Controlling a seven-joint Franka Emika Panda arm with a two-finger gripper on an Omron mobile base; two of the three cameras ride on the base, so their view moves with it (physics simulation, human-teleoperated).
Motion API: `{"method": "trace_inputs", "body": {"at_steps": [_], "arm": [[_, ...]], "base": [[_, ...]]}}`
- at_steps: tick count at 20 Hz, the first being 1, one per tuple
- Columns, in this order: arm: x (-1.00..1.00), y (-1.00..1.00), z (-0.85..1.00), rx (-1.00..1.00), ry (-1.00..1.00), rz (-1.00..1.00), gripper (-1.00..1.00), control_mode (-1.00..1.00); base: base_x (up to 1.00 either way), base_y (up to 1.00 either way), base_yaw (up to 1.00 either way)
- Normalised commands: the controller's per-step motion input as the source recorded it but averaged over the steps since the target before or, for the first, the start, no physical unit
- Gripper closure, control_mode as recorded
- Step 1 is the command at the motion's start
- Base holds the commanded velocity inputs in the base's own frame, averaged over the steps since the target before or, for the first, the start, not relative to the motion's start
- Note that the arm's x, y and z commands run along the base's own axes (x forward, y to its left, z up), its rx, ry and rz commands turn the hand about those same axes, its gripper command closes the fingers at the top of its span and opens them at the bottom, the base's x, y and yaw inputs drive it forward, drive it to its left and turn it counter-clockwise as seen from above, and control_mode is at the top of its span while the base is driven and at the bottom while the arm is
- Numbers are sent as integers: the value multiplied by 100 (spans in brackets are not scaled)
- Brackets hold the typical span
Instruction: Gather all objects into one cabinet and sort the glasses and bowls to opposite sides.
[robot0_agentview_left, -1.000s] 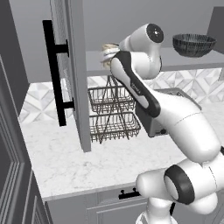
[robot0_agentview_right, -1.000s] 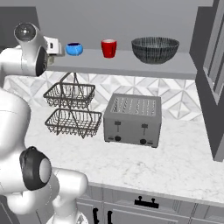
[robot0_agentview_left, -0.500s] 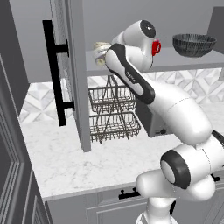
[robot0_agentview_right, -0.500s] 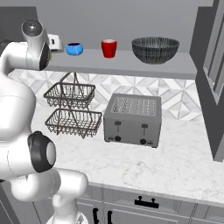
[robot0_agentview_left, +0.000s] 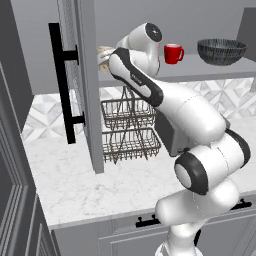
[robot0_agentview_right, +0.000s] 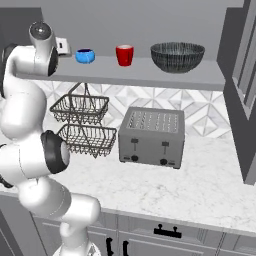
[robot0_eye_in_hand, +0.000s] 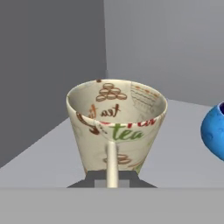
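The tool (robot0_eye_in_hand: 112, 181) is clenched on the thin handle of the cream cup (robot0_eye_in_hand: 117, 127), a flared tumbler with a smooth glazed wall printed in brown, red and green lettering, its round mouth up. The cup stands upright at the left end of the flat grey shelf (robot0_agentview_right: 150, 72), close to the cabinet's plain side wall. Just beside it, apart from it, sits the blue cup (robot0_agentview_right: 85, 55), squat, rounded and glossy. Further along the shelf stands the red mug (robot0_agentview_right: 124, 55), a straight-sided cylinder with a loop handle, and near the right end the dark bowl (robot0_agentview_right: 177, 56), wide, with a ribbed, woven-looking surface. The door (robot0_agentview_left: 77, 80) hangs open, a flat grey slab bearing a long black bar handle (robot0_agentview_left: 61, 82). Below, on the marbled white table (robot0_agentview_right: 200, 185), are two-tiered wire baskets (robot0_agentview_right: 82, 122) and a boxy brushed-metal toaster (robot0_agentview_right: 152, 137).
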Motion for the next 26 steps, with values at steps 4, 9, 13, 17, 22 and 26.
{"method": "trace_inputs", "body": {"at_steps": [4,9,13,17,22,26], "arm": [[59,32,-2,-1,1,0,100,-100],[60,40,-5,-2,3,0,100,-100],[65,32,-7,-1,1,0,100,-100],[54,15,0,0,3,0,100,-100],[29,5,0,0,0,0,100,-100],[9,0,0,0,0,0,-100,-100]], "base": [[0,0,0],[0,0,0],[0,0,0],[0,0,0],[0,0,0],[0,0,0]]}}
